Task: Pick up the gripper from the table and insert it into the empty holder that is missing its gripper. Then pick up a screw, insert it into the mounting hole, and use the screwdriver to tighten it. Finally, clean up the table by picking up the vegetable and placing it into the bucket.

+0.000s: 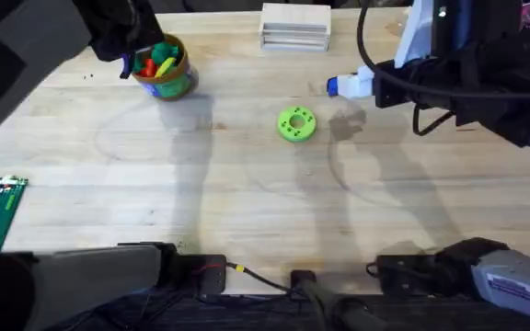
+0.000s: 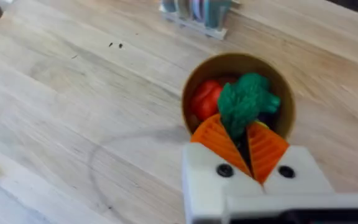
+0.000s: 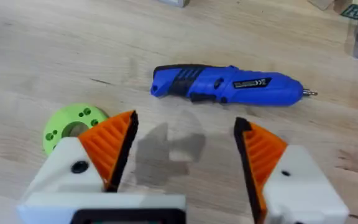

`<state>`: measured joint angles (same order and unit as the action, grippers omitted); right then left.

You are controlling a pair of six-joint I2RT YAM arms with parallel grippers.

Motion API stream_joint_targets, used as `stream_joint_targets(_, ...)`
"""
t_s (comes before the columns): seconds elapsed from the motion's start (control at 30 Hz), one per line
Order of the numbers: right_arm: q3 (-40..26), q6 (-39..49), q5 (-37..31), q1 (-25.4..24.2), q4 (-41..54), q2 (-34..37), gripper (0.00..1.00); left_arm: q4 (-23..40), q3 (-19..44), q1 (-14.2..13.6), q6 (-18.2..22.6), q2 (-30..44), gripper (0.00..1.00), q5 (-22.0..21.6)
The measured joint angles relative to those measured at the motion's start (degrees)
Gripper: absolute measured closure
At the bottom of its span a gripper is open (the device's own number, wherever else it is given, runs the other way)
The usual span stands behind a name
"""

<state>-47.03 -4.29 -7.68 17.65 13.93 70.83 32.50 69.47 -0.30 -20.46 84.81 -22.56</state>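
1. The vegetable (image 2: 246, 102), dark green and leafy, is pinched between the 2 orange ribbed pads (image 2: 216, 140) of the left claw (image 2: 244, 146), directly over the mouth of the bucket (image 2: 194, 78).
2. The left claw is closed on the vegetable's lower end, its pads converging to a narrow V, with the white mounts behind them.
3. The bucket (image 1: 166, 70) stands upright on the worktop (image 1: 247, 193), and red, yellow and green toy pieces show inside its tan rim.
4. Well to the right of the bucket lies a lime-green disc (image 1: 296, 124) with holes, flat on the worktop.
5. Further right from the bucket, beyond the disc, the blue screwdriver (image 3: 225, 84) lies on its side, silver tip pointing away from the disc.
6. The right claw (image 3: 185, 146) hangs above the worktop near the screwdriver, its 2 orange pads spread wide apart and holding nothing.
7. Beyond the bucket and to its right, a white box (image 1: 294, 26) sits at the worktop's far edge.
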Motion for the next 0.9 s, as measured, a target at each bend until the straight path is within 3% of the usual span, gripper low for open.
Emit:
stream_joint_targets(0.23, 0.0, 0.0, 0.0, 0.02, 0.02, 0.0, 0.011, -5.86, 0.0, 1.08, -4.94, 0.31, 0.982, -0.86)
stream_joint_targets(0.6, 0.0, 0.0, 0.0, 0.01, 0.26, 0.0, 0.01, -9.37, 0.0, 1.59, -6.42, 0.72, 0.975, -1.07)
stream_joint_targets(0.63, 0.0, 0.0, 0.0, 0.01, 0.26, 0.0, 0.01, -9.19, 0.0, 1.68, -6.45, 1.03, 0.906, -1.06)
stream_joint_targets(0.67, 0.0, 0.0, 0.0, 0.02, 0.26, 0.0, 0.009, -9.12, 0.0, 1.69, -6.51, 1.34, 0.777, -1.05)
stream_joint_targets(0.8, 0.0, 0.0, 0.0, 0.02, 0.26, 0.0, 0.01, -9.14, 0.0, 1.69, -6.65, 2.38, 0.159, -0.54)
stream_joint_targets(0.83, 0.0, 0.0, 0.0, 0.02, 0.26, 0.0, 0.01, -9.14, 0.0, 1.69, -6.9, 2.47, 0.051, -0.36)
stream_joint_targets(0.9, 0.0, 0.0, 0.0, 0.0, 0.26, 0.0, 0.009, -9.12, 0.0, 1.69, -6.98, 2.52, 0.012, 0.03)
